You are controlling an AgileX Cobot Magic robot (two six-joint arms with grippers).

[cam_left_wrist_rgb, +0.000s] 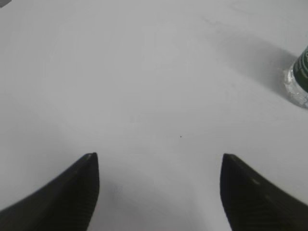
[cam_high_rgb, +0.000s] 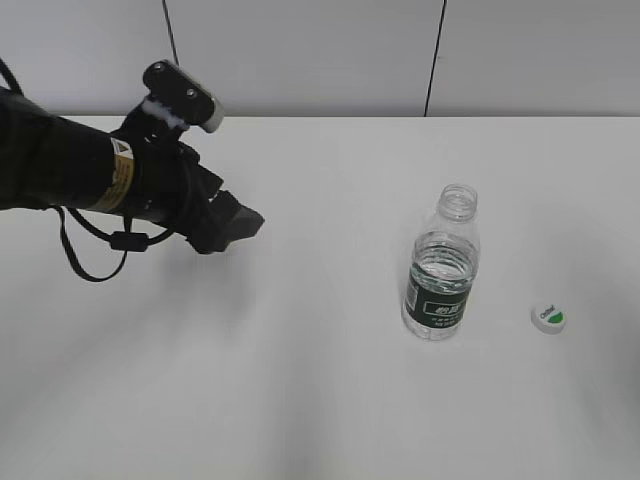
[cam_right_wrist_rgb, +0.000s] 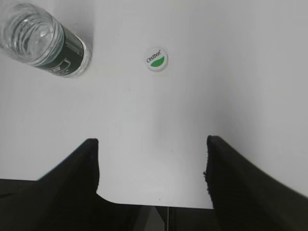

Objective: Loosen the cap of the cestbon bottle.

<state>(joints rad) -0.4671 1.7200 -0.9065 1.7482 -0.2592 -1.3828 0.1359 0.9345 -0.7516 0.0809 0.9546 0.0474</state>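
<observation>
The cestbon bottle [cam_high_rgb: 440,268] stands upright on the white table, right of centre, with its neck open and no cap on it. The cap [cam_high_rgb: 548,317] lies flat on the table to the bottle's right, apart from it, green patch up. In the right wrist view the bottle [cam_right_wrist_rgb: 44,42] is at the top left and the cap [cam_right_wrist_rgb: 157,59] near the top centre. My right gripper [cam_right_wrist_rgb: 152,163] is open and empty above the table's edge; it is outside the exterior view. My left gripper [cam_high_rgb: 232,228] is open and empty over bare table, far left of the bottle [cam_left_wrist_rgb: 298,79].
The white table [cam_high_rgb: 300,360] runs to a pale wall at the back. Its near right edge shows in the right wrist view [cam_right_wrist_rgb: 159,205], with dark floor beyond.
</observation>
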